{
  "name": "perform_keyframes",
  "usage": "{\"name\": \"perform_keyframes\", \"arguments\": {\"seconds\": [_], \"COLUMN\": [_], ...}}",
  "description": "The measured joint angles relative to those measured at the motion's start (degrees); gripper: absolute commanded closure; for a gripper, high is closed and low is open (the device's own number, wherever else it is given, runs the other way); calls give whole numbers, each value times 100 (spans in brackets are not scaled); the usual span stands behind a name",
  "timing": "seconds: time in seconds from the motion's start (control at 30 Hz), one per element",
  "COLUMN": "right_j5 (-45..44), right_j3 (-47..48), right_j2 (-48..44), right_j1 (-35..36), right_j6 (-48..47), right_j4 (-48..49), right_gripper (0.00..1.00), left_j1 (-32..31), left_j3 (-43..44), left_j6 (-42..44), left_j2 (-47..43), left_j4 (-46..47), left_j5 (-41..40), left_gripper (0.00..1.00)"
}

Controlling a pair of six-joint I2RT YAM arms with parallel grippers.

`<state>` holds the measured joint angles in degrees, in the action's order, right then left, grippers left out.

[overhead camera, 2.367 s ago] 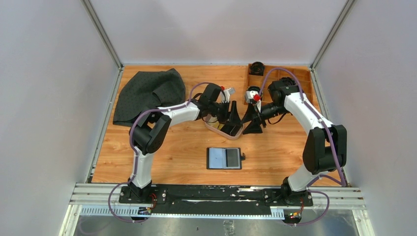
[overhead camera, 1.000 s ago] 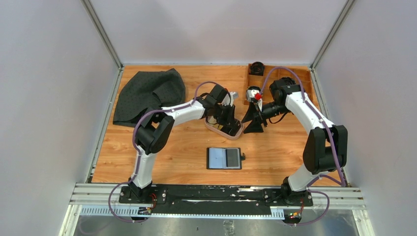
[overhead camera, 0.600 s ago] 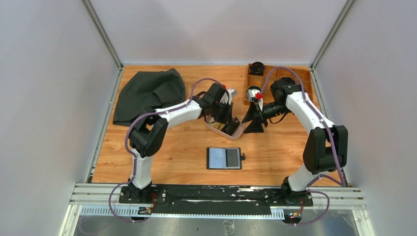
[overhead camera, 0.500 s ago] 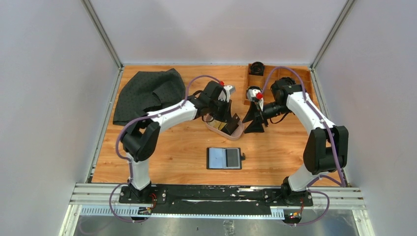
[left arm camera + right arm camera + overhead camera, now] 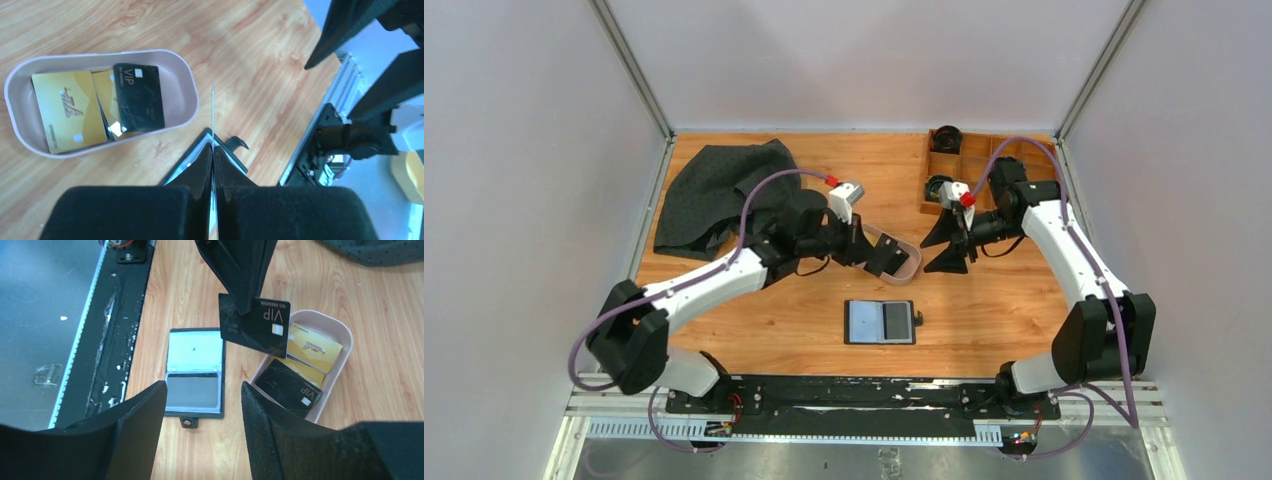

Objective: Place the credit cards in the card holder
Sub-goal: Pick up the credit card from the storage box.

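Now the left gripper (image 5: 213, 150) is up out of the pink tray (image 5: 192, 100), where it was dipping a second ago. Its fingers are pressed together on a black VIP card (image 5: 255, 326), which hangs below them in the air over the tray's near end. So one of the credit cards has been picked, and the pinch looks firm, though the card hangs a little tilted. Left in the tray are a gold card (image 5: 67, 112), a second gold one partly under its neighbours, and another black card (image 5: 139, 97). The card holder (image 5: 881, 322) lies open and flat on the table, nearer the arm bases and apart from the held card. The right gripper (image 5: 944, 247) hovers just right of the tray, fingers spread and nothing between them. Next, I judge, the card has to be carried to the holder and its edge lined up with a pocket slot, and the thin card could easily slip or twist on the way.
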<state>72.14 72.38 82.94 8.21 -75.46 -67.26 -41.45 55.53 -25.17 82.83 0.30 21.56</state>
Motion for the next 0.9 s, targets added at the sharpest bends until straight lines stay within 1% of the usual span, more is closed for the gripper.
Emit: {"name": "perform_keyframes", "arguments": {"seconds": [0.03, 0.1, 0.13, 0.2, 0.23, 0.3, 0.33, 0.4, 0.47, 0.53, 0.63, 0.77, 0.9], "right_j5": [57, 186, 249, 330, 354, 387, 409, 503, 614, 769, 1102, 1340, 1300], "right_j3": [-70, -214, -328, -568, -767, -1161, -1272, -1462, -1567, -1650, -1777, -1875, -2068], "right_j2": [-116, -306, -400, -555, -667, -861, -909, -975, -992, -997, -990, -881, -710], "right_j1": [-9, -17, -20, -24, -24, -26, -26, -26, -28, -28, -28, -28, -26], "right_j6": [55, 249, 424, 890, 1287, 2059, 2288, 2765, 3023, 3206, 3390, 3681, 4437], "right_j4": [2, 55, 138, 393, 662, 1150, 1296, 1591, 1784, 1910, 2055, 2321, 3032], "right_gripper": [39, 34, 30, 16, 11, 3, 0, 0, 0, 0, 0, 9, 12], "left_j1": [0, 0, 0, -4, -7, -22, -28, -39, -46, -52, -103, -286, -498], "left_j3": [-210, -581, -734, -1078, -1261, -1600, -1762, -2234, -2583, -2990, -3324, -3753, -3963], "left_j6": [-59, -186, -238, -367, -428, -564, -643, -826, -994, -1202, -1432, -1749, -2015], "left_j2": [-223, -682, -876, -1307, -1523, -1891, -2044, -2426, -2675, -2924, -3093, -3158, -2883], "left_j4": [125, 339, 450, 717, 861, 1156, 1285, 1674, 1941, 2262, 2645, 3329, 4046], "left_j5": [7, 17, 24, 31, 31, 26, 26, 11, -15, -74, -146, -328, -479], "left_gripper": [100, 100, 100, 100, 100, 100, 100, 100, 100, 100, 100, 100, 100]}}
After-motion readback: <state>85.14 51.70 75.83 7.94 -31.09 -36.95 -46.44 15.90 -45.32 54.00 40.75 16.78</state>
